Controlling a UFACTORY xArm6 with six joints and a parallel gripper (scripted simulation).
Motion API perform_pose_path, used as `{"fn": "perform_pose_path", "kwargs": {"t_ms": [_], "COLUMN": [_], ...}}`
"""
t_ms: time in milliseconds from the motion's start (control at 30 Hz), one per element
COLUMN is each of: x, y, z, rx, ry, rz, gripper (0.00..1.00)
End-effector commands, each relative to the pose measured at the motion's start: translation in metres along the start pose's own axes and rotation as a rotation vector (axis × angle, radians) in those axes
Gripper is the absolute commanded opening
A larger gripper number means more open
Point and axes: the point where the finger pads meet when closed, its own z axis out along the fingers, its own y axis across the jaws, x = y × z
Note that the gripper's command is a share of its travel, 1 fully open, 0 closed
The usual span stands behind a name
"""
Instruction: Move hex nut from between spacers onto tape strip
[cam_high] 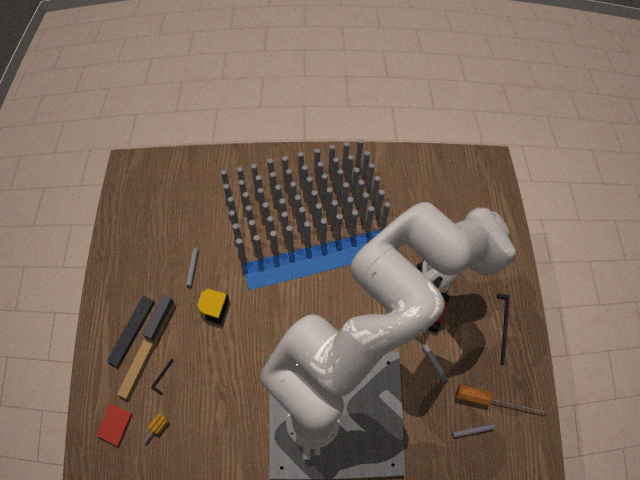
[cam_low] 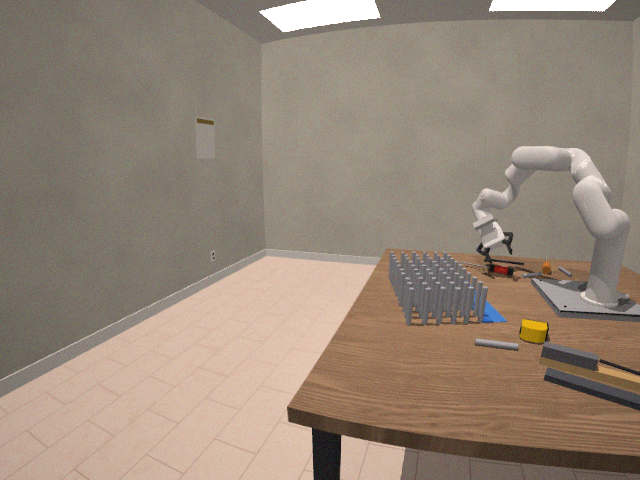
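A yellow block (cam_high: 212, 304), red card (cam_high: 114, 424), grey bars (cam_high: 130, 330) and a hex key (cam_high: 503, 328) lie scattered across the wooden surface (cam_high: 165, 206).

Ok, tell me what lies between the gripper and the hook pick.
In the top view, a short grey rod lies between the open gripper and the hook pick.

Loose grey rods (cam_high: 192, 267): three. Screwdrivers: two, one long (cam_high: 496, 400), one stubby (cam_high: 155, 426). L-shaped keys (cam_high: 503, 328): two. Dark grey bars (cam_high: 130, 331): two; red pad (cam_high: 114, 424): one.
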Motion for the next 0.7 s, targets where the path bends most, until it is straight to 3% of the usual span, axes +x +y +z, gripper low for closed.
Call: {"fn": "perform_pose_path", "kwargs": {"t_ms": [0,33,100,133,200,233,300,333,400,433,500,533,567,600,667], "x": [-0.052,-0.064,-0.075,-0.093,-0.099,-0.119,-0.119,-0.143,-0.145,-0.163,-0.164,-0.181,-0.181,-0.193,-0.193], "y": [-0.028,-0.035,-0.044,-0.057,-0.063,-0.081,-0.081,-0.105,-0.107,-0.128,-0.131,-0.153,-0.153,-0.173,-0.173], "z": [-0.029,-0.034,-0.039,-0.046,-0.049,-0.056,-0.056,-0.063,-0.064,-0.069,-0.069,-0.072,-0.072,-0.074,-0.074], "rx": [-0.172,-0.237,-0.237,-0.302,-0.302,-0.364,-0.364,-0.418,-0.418,-0.463,-0.463,-0.498,-0.498,-0.524,-0.524], "ry": [-0.081,-0.125,-0.125,-0.179,-0.179,-0.240,-0.240,-0.307,-0.307,-0.376,-0.376,-0.442,-0.442,-0.502,-0.502], "rz": [-0.027,-0.036,-0.036,-0.046,-0.046,-0.055,-0.055,-0.062,-0.062,-0.067,-0.067,-0.071,-0.071,-0.073,-0.073], "gripper": [1.00,1.00,1.00,1.00,1.00,1.00,1.00,1.00,1.00,1.00,1.00,1.00,1.00,1.00,1.00]}}
